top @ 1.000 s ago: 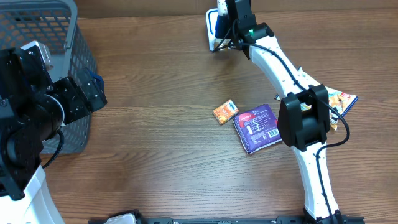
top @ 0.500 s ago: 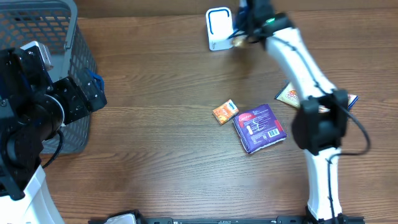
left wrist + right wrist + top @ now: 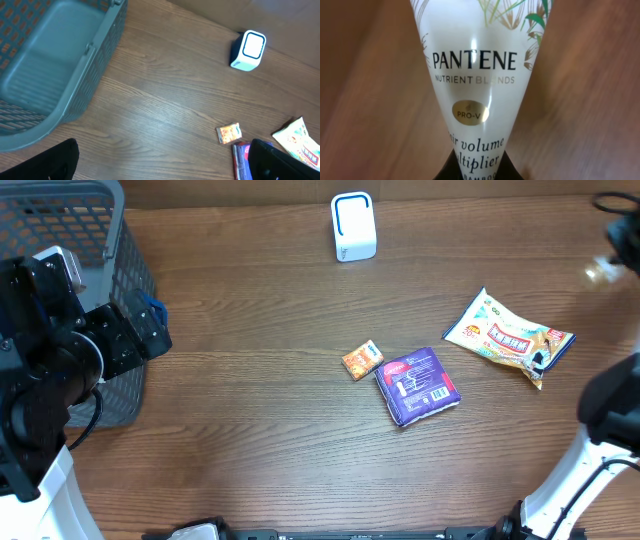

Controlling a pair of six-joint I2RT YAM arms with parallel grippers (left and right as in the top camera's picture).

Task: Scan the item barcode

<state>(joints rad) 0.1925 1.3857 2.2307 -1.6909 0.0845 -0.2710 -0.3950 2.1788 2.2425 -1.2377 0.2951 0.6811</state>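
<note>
Item: white, glossy Pantene tube (image 3: 472,90), its narrow end pinched in the jaws of the right gripper (image 3: 475,172), aloft at the far right edge of the brown wooden surface (image 3: 250,330), well apart from the white, blue-rimmed box scanner (image 3: 353,225). Left gripper (image 3: 165,170): jaws spread, beside the grey plastic basket (image 3: 95,55). Step, by judgement: carrying the item. Next: item let go off to the right, away from the scanner.

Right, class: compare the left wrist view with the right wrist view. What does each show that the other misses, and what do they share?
Only the left wrist view shows the grey basket, the white scanner, a small orange packet, a purple packet and a snack bag. Only the right wrist view shows the white Pantene tube, close up, with its label readable. Both show the brown wooden table.
</note>
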